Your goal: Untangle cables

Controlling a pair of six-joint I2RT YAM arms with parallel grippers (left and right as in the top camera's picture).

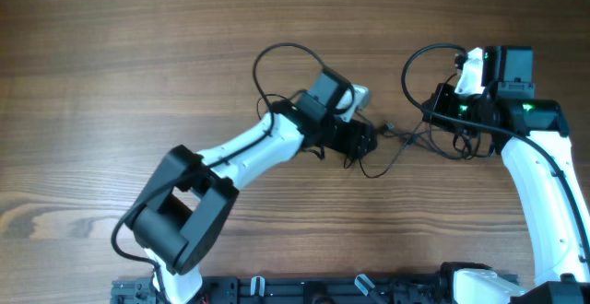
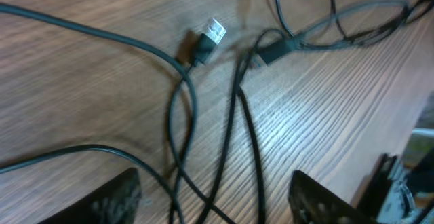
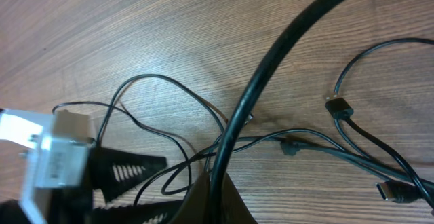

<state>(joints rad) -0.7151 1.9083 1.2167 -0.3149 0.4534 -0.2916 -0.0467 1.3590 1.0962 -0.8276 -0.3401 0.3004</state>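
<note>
Brown wood-grain table (image 1: pixel 101 55), evenly lit

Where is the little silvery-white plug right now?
The silvery-white plug lies on the wooden table in the upper middle of the left wrist view, just left of a dark plug, ahead of the left gripper.

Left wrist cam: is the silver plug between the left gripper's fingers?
No, the silver plug lies on the table ahead of the left gripper, clear of both fingers.
</note>
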